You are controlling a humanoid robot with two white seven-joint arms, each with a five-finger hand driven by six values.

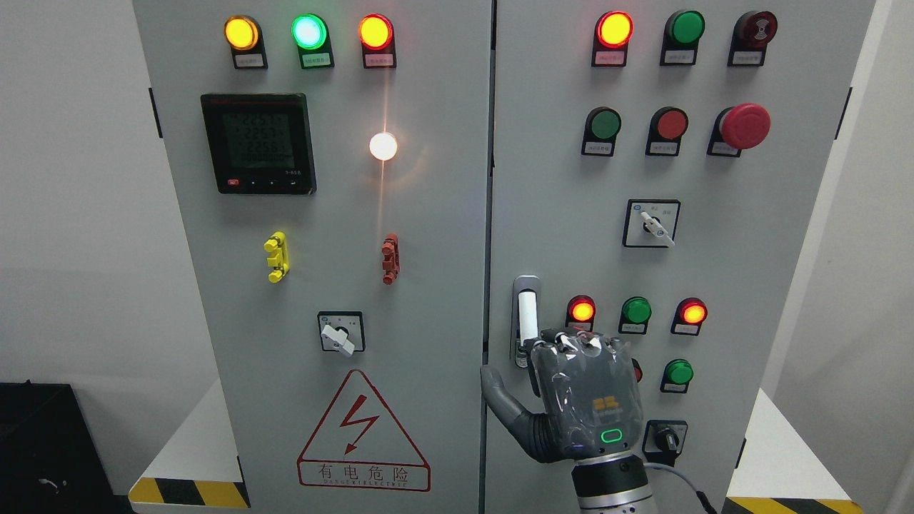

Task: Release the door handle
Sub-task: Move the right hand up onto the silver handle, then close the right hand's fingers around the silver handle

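Observation:
The door handle (527, 314) is a white lever in a grey housing at the left edge of the right cabinet door (750, 285). My right hand (582, 400) comes up from the bottom edge with its back toward the camera. It sits against the handle's lower right and leaves the housing's bottom end in view. Whether it still grips the lever is hidden behind the hand itself. The right door lies flush with the left door (428, 285). My left arm does not show.
Lit indicator lamps (582, 311), buttons and a rotary switch (664, 437) crowd the panel around my hand. A red emergency stop (744, 126) sticks out at the upper right. The left door carries a meter (258, 143) and a warning triangle (363, 432).

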